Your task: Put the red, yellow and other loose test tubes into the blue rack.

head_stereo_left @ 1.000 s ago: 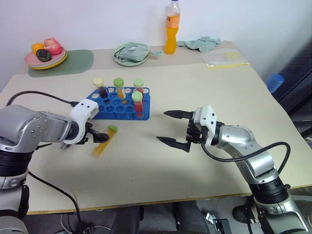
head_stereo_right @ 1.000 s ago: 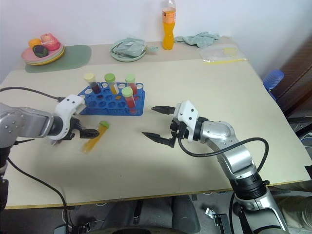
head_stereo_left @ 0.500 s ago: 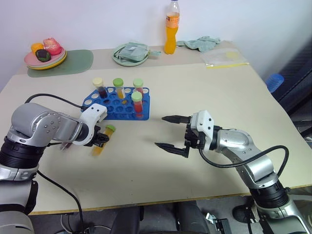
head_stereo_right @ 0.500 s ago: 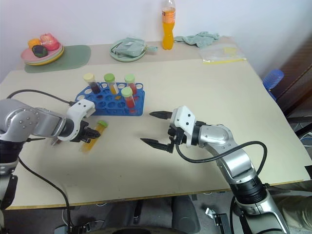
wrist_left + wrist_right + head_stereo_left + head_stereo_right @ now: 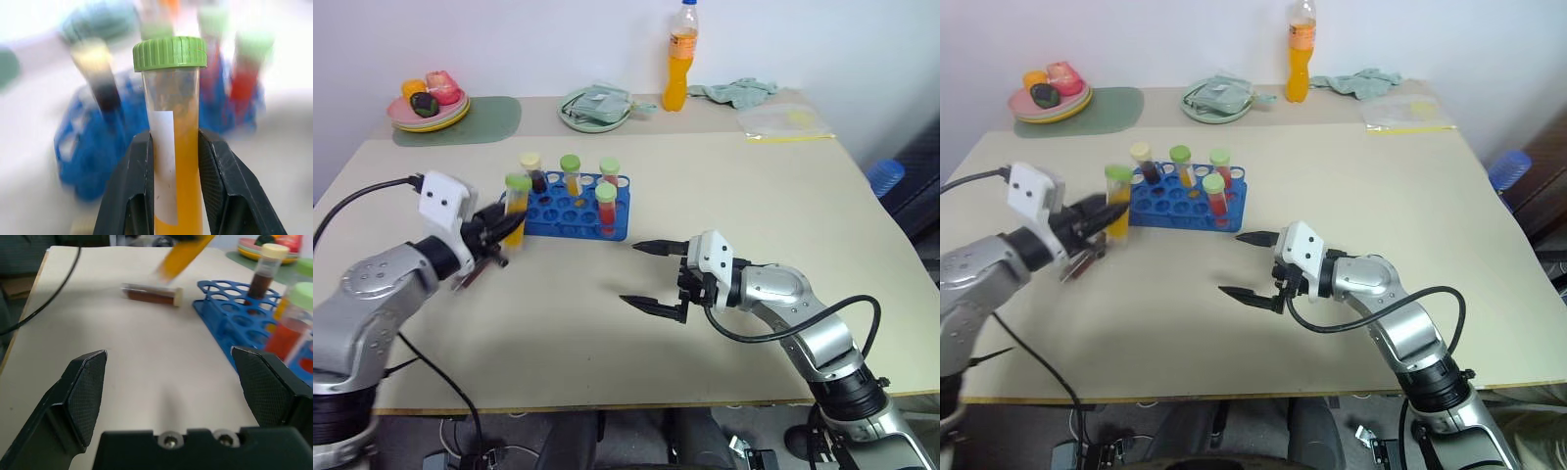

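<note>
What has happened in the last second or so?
The left gripper closed on the yellow tube, which lay on the table, lifted it and turned it upright beside the blue rack. The right gripper stayed open and idle; the four racked tubes and the brown tube did not move.

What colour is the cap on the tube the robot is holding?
Green cap; clearest in the left wrist view.

Four tubes upright in the rack; one tube flat on the table left of it.

Blue rack blurred behind held yellow tube; tube bottom cut off, maybe motion blur.
</note>
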`<state>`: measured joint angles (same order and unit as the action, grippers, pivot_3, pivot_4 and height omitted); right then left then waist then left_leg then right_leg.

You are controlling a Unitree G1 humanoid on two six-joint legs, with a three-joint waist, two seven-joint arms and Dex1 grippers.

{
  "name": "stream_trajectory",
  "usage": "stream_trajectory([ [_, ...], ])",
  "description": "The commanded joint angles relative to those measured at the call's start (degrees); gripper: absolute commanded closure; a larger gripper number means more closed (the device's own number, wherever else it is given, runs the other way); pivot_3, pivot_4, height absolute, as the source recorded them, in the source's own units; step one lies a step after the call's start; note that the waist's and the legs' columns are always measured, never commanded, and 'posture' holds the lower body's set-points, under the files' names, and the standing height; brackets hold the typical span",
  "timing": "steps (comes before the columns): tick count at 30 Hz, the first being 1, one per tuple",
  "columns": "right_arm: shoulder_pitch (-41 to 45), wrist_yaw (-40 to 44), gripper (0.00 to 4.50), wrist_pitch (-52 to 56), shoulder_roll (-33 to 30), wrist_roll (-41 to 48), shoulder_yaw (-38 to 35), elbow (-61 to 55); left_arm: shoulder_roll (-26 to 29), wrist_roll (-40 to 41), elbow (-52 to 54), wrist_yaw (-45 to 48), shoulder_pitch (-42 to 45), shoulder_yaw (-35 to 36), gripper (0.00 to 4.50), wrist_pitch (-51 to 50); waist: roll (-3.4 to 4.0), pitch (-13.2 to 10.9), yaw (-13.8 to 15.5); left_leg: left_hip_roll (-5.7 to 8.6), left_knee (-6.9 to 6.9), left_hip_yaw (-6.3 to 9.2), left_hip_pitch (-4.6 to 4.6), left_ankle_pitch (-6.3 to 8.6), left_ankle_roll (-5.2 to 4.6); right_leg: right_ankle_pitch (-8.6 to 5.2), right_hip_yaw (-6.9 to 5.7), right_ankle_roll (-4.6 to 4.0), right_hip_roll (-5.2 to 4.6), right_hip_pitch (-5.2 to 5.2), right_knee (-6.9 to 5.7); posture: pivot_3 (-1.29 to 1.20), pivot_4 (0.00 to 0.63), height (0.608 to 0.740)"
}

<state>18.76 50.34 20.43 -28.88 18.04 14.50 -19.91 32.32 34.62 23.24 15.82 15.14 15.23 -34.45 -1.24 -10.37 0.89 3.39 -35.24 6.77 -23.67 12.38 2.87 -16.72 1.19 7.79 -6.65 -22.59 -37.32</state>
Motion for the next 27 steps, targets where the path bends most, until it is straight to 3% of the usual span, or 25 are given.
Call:
stream_trajectory([
  [1, 0.5, -0.6, 0.0, -1.1, 1.1, -0.4, 0.0, -0.5, -8.2, -11.9, 2.1, -10.0, 2.0, -4.9, 3.83, 11.6, -0.18, 0.1, -0.2, 0.12, -0.03, -0.03, -0.02, 0.01, -0.02, 0.02, 0.01, 0.03, -0.02, 0.0, 0.04, 0.0, 0.15, 0.74],
  [5, 0.5, -1.3, 0.0, -0.9, 1.7, -0.6, -0.2, -0.5, -14.5, -25.2, -3.9, -15.4, 1.9, -12.7, 3.83, 21.0, -0.17, 0.1, -0.5, 0.16, 0.02, -0.14, -0.01, -0.02, 0.04, 0.03, 0.11, 0.04, -0.01, -0.08, 0.04, 0.0, 0.15, 0.74],
  [9, 0.3, -1.7, 0.0, -0.8, 1.9, -0.8, -0.2, -0.7, -18.3, -30.6, -10.6, -17.0, 2.6, -15.4, 3.83, 25.8, -0.18, 0.1, -0.6, 0.15, 0.01, -0.14, 0.03, 0.02, -0.04, 0.03, 0.1, 0.04, 0.04, -0.06, 0.02, 0.0, 0.15, 0.74],
  [17, -0.3, -2.9, 0.0, -0.1, 1.7, -0.9, -0.2, -1.8, -22.5, -30.7, -17.5, -13.4, 3.6, -16.0, 3.83, 31.8, -0.18, 0.1, -0.4, 0.16, -0.01, -0.12, 0.02, 0.04, -0.07, 0.04, 0.09, 0.04, 0.04, -0.04, 0.03, 0.0, 0.15, 0.74],
  [27, -0.7, -4.4, 0.0, 0.6, 2.2, -0.8, 0.0, -2.6, -23.9, -32.8, -24.4, -11.9, 6.6, -16.4, 3.83, 35.6, -0.18, 0.1, -0.5, 0.16, -0.02, -0.12, 0.02, 0.04, -0.07, 0.03, 0.07, 0.05, 0.05, -0.03, 0.02, 0.0, 0.15, 0.74],
])
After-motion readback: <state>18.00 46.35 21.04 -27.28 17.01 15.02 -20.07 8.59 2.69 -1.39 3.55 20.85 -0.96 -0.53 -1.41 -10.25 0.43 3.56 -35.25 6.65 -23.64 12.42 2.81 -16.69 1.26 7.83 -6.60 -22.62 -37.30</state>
